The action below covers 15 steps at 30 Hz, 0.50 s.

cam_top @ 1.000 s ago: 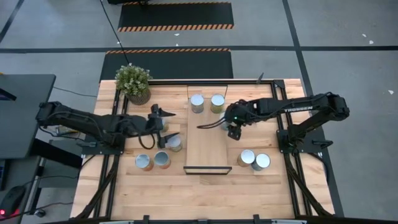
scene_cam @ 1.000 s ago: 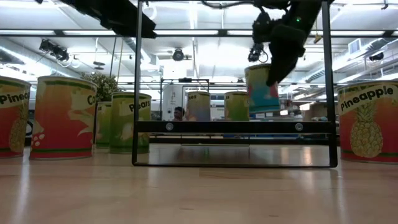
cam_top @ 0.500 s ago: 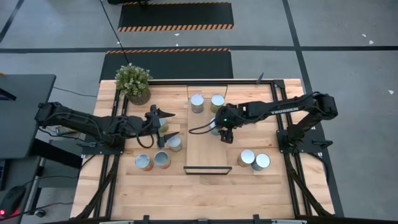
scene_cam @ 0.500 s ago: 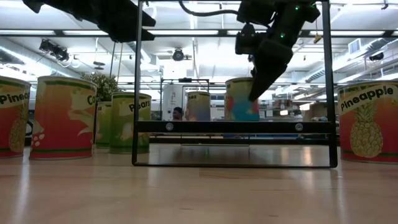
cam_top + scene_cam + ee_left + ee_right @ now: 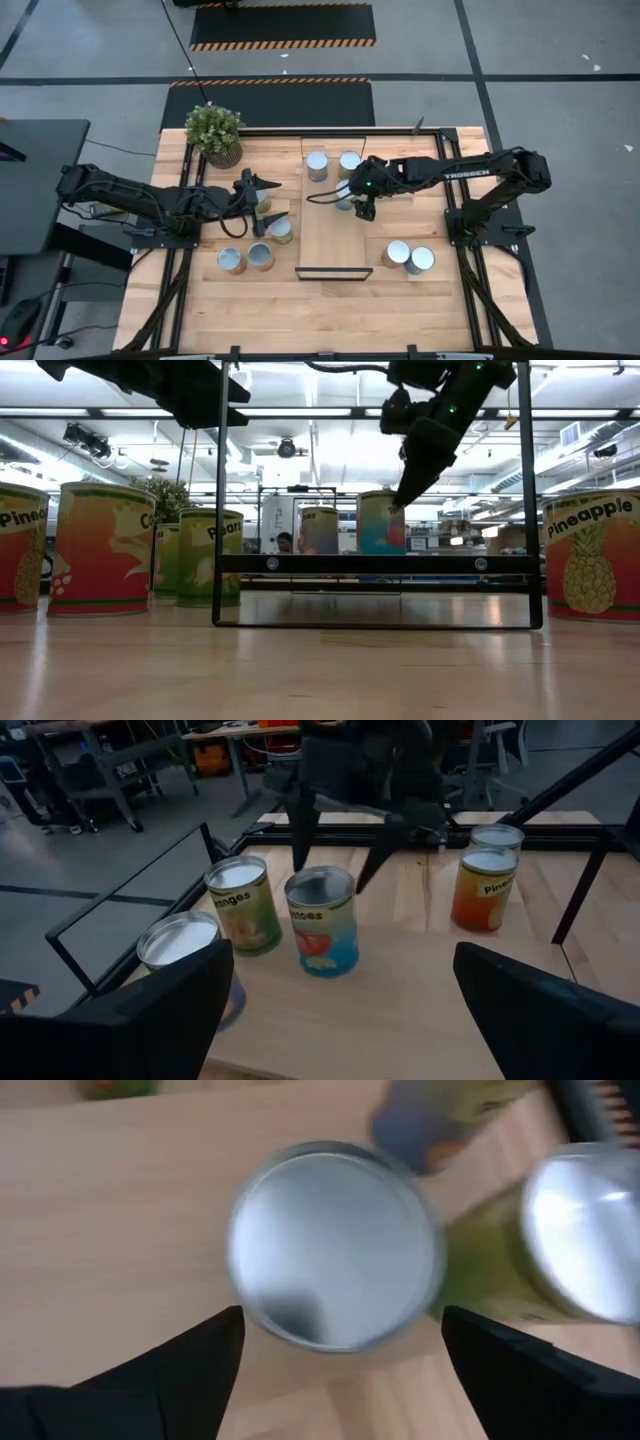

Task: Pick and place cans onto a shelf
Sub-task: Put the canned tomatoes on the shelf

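Observation:
The light-wood shelf (image 5: 335,245) lies in the middle of the table. Two cans (image 5: 317,165) (image 5: 349,163) stand at its far end. A third can with a blue and red label (image 5: 322,920) stands upright on the board just in front of them. My right gripper (image 5: 340,1315) is open above this can, its fingers on either side of the silver top (image 5: 335,1245) and apart from it. My left gripper (image 5: 272,197) is open and empty, hovering over the cans left of the shelf.
Four cans (image 5: 232,261) (image 5: 261,257) (image 5: 281,230) stand left of the shelf. Two more (image 5: 396,253) (image 5: 420,260) stand right of it. A potted plant (image 5: 215,132) stands at the far left corner. The shelf's near half is bare wood.
My right gripper has carried the blue-labelled can toward the table's left edge and down onto the shelf board, in front of the two far cans. It has let go and risen a little. The can now stands on the board by itself.

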Tool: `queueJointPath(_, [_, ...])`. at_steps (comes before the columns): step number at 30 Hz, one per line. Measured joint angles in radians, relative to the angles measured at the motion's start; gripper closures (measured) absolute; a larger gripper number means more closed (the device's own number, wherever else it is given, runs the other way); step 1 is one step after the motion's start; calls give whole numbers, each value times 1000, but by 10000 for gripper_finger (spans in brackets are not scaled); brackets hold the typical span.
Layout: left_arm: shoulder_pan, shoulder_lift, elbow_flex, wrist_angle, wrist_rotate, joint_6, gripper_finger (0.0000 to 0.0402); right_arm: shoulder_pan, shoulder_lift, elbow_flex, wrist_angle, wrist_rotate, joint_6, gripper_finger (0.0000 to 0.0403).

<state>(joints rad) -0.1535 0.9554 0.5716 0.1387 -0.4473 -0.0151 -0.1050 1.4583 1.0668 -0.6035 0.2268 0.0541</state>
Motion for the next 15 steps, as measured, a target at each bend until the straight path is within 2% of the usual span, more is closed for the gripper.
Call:
queueJointPath(4, [0, 0, 0, -1, 0, 0, 17, 15, -30, 0, -36, 82, 11, 54])
queueJointPath(8, [0, 0, 0, -1, 0, 0, 17, 48, -54, 0, -31, 119, 22, 54])
queueJointPath(13, [0, 0, 0, -1, 0, 1, 17, 113, -32, 0, 31, 172, -14, 54])
queueJointPath(15, [0, 0, 0, 1, 0, 1, 17, 149, -7, 0, 77, 235, -38, 54])
